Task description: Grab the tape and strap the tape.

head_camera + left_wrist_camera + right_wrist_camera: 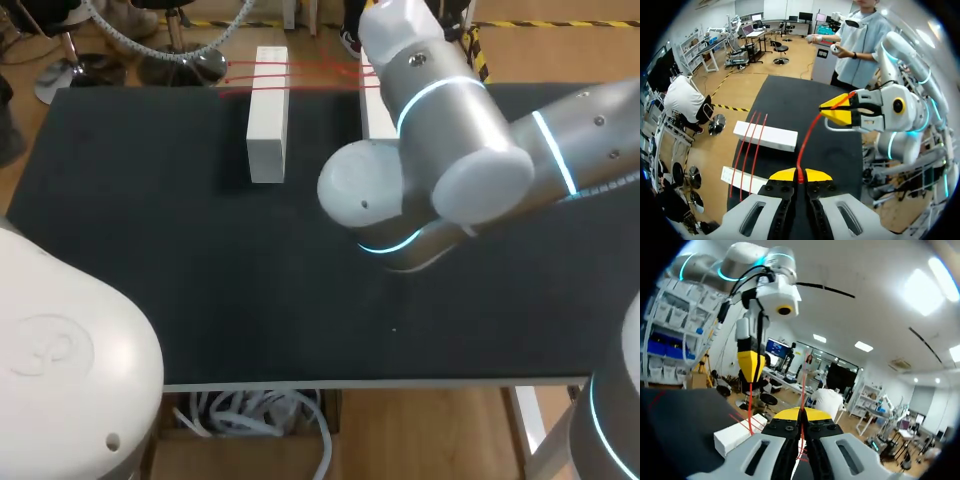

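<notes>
Grab done: your left gripper and right gripper each pinch the red tape. Next, strap it across the white blocks at the worktop's twelve o'clock.

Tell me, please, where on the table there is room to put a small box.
Free: the table's left part, beside the left block, and the strip along its near edge. Crowded: the far side, where red tapes span to the right block, and the middle, under the right arm; left claw and right claw hold a tape between them.
</notes>
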Robot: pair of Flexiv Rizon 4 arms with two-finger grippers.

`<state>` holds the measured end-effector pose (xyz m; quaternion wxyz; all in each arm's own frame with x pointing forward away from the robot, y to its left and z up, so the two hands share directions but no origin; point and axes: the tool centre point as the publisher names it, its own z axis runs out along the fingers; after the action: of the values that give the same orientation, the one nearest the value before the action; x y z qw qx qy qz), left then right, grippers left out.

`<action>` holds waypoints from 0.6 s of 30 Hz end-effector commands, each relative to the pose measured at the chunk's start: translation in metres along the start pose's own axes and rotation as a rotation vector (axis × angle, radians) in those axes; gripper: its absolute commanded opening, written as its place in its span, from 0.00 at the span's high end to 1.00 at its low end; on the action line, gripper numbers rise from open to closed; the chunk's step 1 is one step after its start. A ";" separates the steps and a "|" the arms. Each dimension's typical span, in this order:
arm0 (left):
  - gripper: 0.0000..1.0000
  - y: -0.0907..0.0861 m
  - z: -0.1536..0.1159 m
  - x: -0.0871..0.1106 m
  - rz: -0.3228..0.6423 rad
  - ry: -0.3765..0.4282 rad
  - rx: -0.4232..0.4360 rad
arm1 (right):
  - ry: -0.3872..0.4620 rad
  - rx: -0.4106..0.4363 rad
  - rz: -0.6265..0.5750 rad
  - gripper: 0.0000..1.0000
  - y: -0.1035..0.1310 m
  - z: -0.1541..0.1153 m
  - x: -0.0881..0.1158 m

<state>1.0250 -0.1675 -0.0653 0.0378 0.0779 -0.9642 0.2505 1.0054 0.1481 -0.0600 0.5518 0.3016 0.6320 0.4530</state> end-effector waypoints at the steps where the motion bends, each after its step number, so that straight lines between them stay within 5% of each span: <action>1: 1.00 -0.001 0.000 0.000 -0.001 0.000 -0.004 | 0.117 -0.034 -0.081 1.00 -0.007 0.000 -0.009; 13: 1.00 -0.001 0.000 0.000 -0.001 0.000 -0.004 | 0.056 0.073 -0.115 1.00 -0.005 0.012 0.000; 18: 1.00 -0.001 0.000 0.000 -0.001 0.000 -0.004 | 0.049 0.038 -0.066 1.00 -0.002 0.011 0.005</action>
<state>1.0250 -0.1675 -0.0654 0.0377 0.0779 -0.9642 0.2506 1.0166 0.1485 -0.0644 0.5430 0.2738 0.6620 0.4381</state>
